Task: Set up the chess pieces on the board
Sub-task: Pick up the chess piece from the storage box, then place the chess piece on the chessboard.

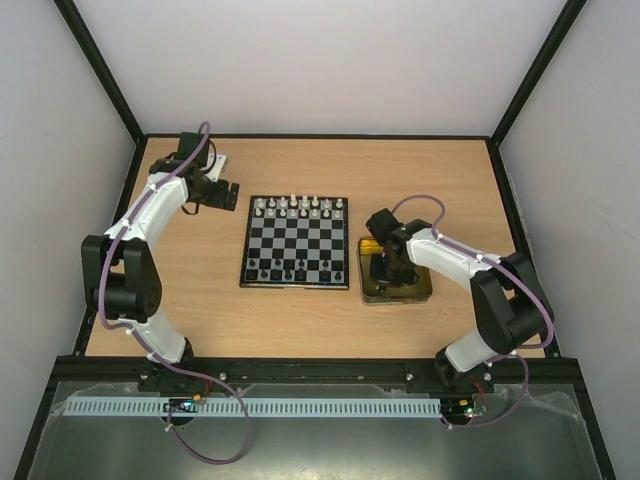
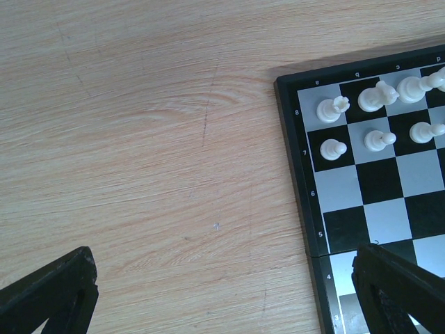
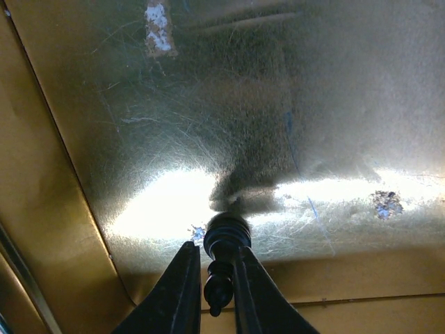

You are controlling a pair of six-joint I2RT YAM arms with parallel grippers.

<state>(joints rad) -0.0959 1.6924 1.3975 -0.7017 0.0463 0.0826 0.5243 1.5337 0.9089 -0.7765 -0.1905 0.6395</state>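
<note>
Right gripper (image 3: 212, 268) clamped on a black piece (image 3: 226, 235), low inside the tin (image 3: 327, 104), which sits just right of the board (image 1: 295, 240). Left gripper (image 2: 222, 299) wide apart, holding nothing, above bare tabletop (image 2: 139, 139) at the board's far left corner. White pieces (image 2: 334, 109) stand on the far rows, other black pieces (image 1: 290, 268) on the near rows

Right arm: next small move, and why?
Probably lift straight up. The right gripper looks closed on a small black chess piece, low over the floor of the yellow-lined metal tin. Raising it should clear the tin wall before carrying toward the black-and-silver chessboard.
</note>
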